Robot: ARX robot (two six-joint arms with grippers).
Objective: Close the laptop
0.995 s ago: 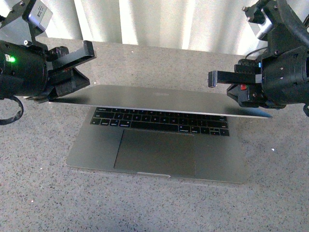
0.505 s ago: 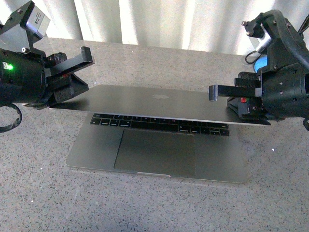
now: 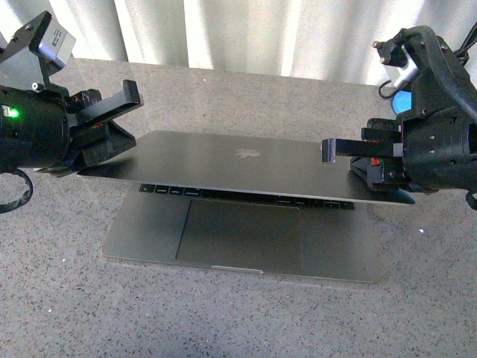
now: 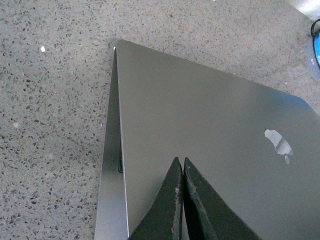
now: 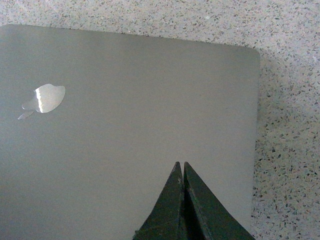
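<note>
Daylight comes through the curtain (image 3: 246, 33) at the far side, where pale bands wash out. The table (image 3: 223, 313) is softly and evenly lit, and the front view is slightly grainy. The laptop (image 3: 223, 160) lid shades its own keys and trackpad. In the wrist views the table's speckle is sharp, the apple logo (image 5: 44, 98) glares white, and the left gripper (image 4: 182, 165) and right gripper (image 5: 181, 170) are near-black.

Table (image 3: 246, 313): grey speckled stone surface, filling most of the view.
Curtain (image 3: 246, 33): pale, in vertical folds, behind the table's far edge.
Blue object (image 3: 403, 102): far right, mostly hidden, kind unclear.
</note>
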